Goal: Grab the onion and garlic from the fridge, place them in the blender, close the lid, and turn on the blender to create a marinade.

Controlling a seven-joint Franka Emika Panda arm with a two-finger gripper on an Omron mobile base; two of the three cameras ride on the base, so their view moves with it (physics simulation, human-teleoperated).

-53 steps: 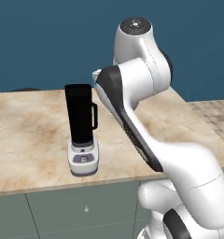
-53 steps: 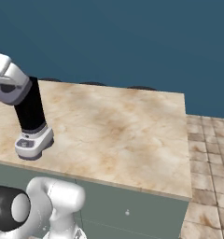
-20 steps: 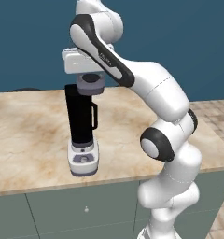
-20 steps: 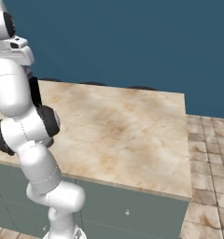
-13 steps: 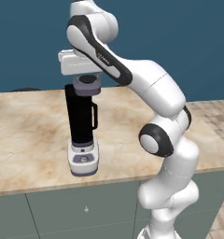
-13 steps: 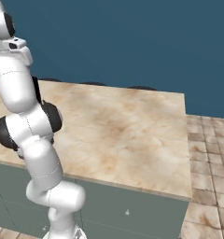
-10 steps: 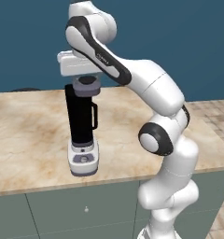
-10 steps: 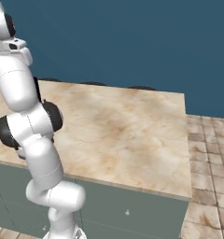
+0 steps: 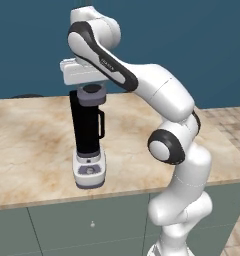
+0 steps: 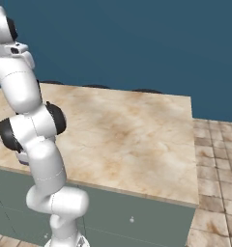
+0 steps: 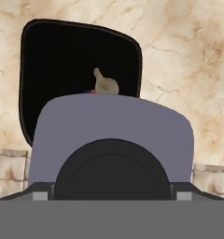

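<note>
Blender [image 9: 89, 142] stands near the front edge of the marble counter [image 9: 32, 145] in the left base view, its tall black jar on a squat white-grey base with a button panel, side handle turned to the right. Above the jar, a little to one side of its mouth, the gripper [image 9: 92, 92] points straight down, holding the lid [image 9: 92, 96], a grey-lilac disc with a dark centre. The lid is still above the jar's top rim, off-centre and not yet seated. The white hand block hides the jaws, which stand wide on the lid's sides. A dark round shape lies at the counter's far left edge.

From the right base view, the white arm rises along the left side and covers the blender. The counter stretches to the right, with dark discs along its back edge against the blue wall [image 10: 137, 43] and tiled floor [image 10: 214, 159] beyond.

Looking down in the hand view, the lid [image 11: 111, 140] fills the lower middle between the fingers, blocking the near part of the jar's opening [image 11: 62, 65]. Inside the black jar the garlic [image 11: 105, 84] shows as a tan lump, and a sliver of the red onion [image 11: 90, 91] peeks out just beside it at the lid's edge.
</note>
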